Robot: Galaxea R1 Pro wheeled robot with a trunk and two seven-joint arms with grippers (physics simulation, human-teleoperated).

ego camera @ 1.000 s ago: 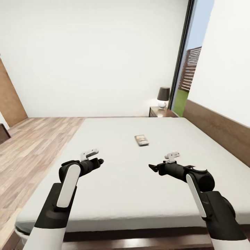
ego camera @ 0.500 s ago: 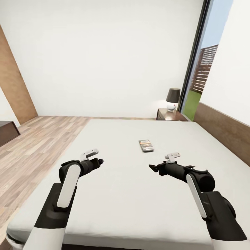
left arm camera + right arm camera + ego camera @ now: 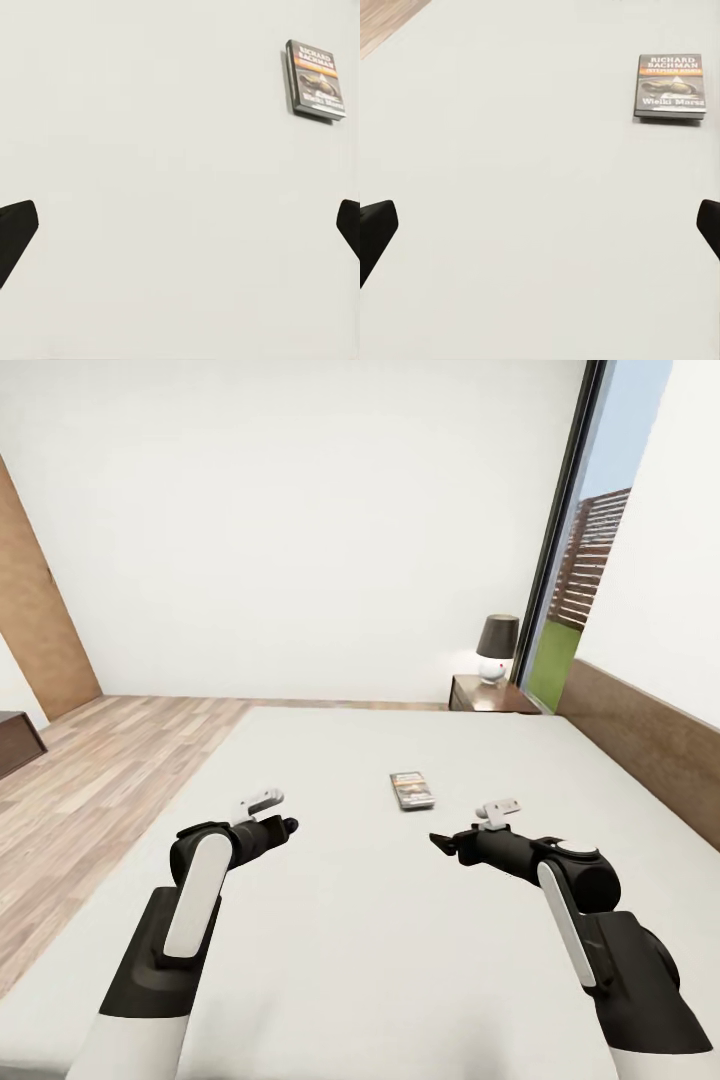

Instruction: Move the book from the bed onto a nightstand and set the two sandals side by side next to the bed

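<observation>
Pale grey-white mattress everywhere, and the book [image 3: 411, 790] is lying flat near the middle of the bed [image 3: 330, 960], so as far as I can judge nothing on the list is ticked off yet: the book hasn't reached the nightstand [image 3: 492, 695] over in the far corner by the window [image 3: 585, 570], and I can't spot any sandals here, so that half looks untouched too. The book sits a bit ahead of both arms, roughly between them and somewhat nearer the right gripper [image 3: 442, 844] than the left gripper [image 3: 289, 824], not touching either. Its long axis runs more or less away from the robot toward the far wall, skewed a touch; in the right wrist view the cover [image 3: 672, 85] reads upright, author-name end at the far side, so I'd guess the top of the book points away from the robot. Both grippers hang over bare mattress holding nothing, and in each wrist view the dark fingertips [image 3: 15, 232] sit way out at opposite edges, so the fingers [image 3: 375, 229] are spread wide apart on both sides.
</observation>
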